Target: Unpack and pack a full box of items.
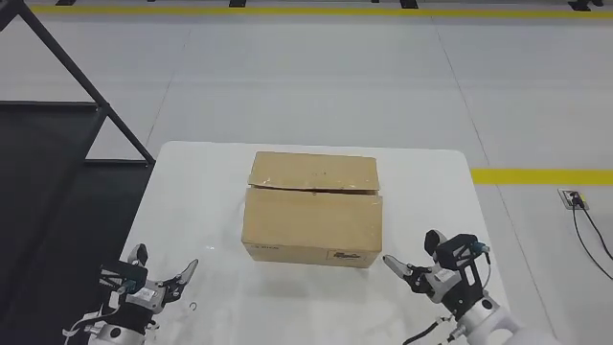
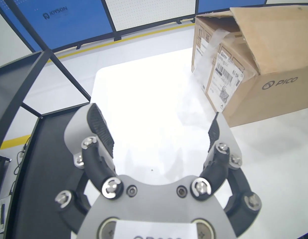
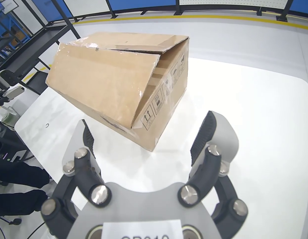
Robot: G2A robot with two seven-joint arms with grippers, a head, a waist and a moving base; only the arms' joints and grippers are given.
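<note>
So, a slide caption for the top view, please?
Cardboard box on table, flaps loosely shut; left gripper and right gripper open nearby.

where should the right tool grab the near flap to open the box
Probably at the right-end corner of the near flap's free edge, with the right tool coming in from the box's right side. The flap stands lifted there, leaving a wedge-shaped gap to slip under. The seam against the far flap looks tighter.
</note>
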